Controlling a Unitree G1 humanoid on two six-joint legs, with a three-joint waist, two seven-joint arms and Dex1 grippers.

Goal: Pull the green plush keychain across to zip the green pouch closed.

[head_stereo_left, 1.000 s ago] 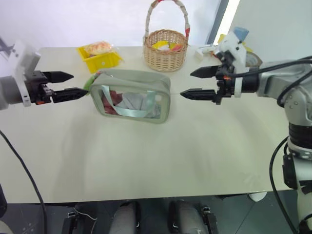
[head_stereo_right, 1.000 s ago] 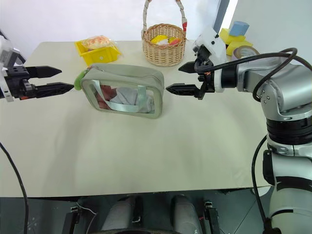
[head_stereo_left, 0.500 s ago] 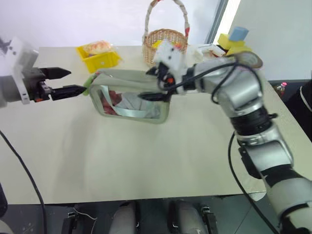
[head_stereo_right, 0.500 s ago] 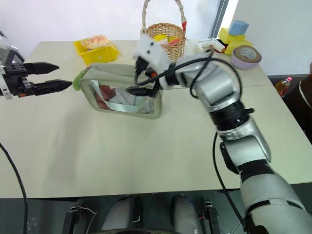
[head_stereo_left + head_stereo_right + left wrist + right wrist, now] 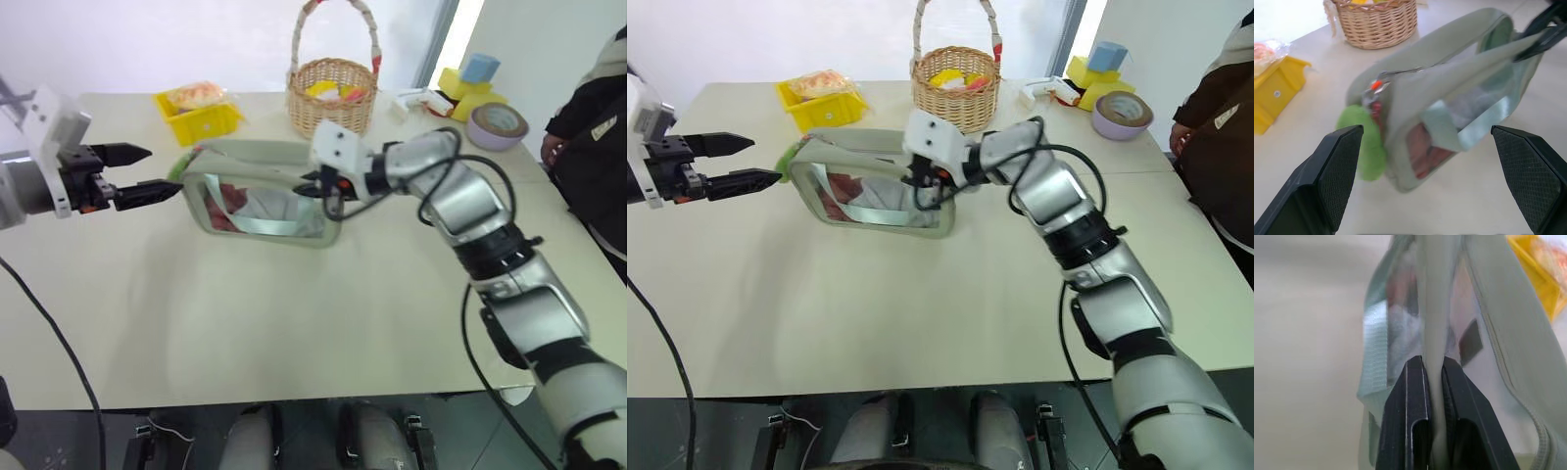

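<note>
Now the green pouch (image 5: 263, 193) stands upright on the beige table (image 5: 294, 323), and its long axis runs across the table from the left gripper (image 5: 140, 174) towards the right gripper (image 5: 315, 186). The clear window faces the robot. The right gripper is pressed together on the pouch's end, pinching a thin fold of the pale green fabric at the upper edge, as the right wrist view shows with the fabric between the two black fingers (image 5: 1405, 421). The green plush keychain (image 5: 1364, 142) hangs at the opposite end of the pouch, just in front of the left gripper's tips; its long axis points mostly downwards. The left gripper is spread wide and holds nothing.

Beyond the pouch stand a wicker basket (image 5: 333, 98) and a yellow bin (image 5: 201, 115). Far from the right gripper, at the table's corner, lie a roll of tape (image 5: 495, 122) and coloured blocks (image 5: 468, 76). A person in dark clothes (image 5: 593, 127) stands at the table's right side. I can read no writing anywhere.
</note>
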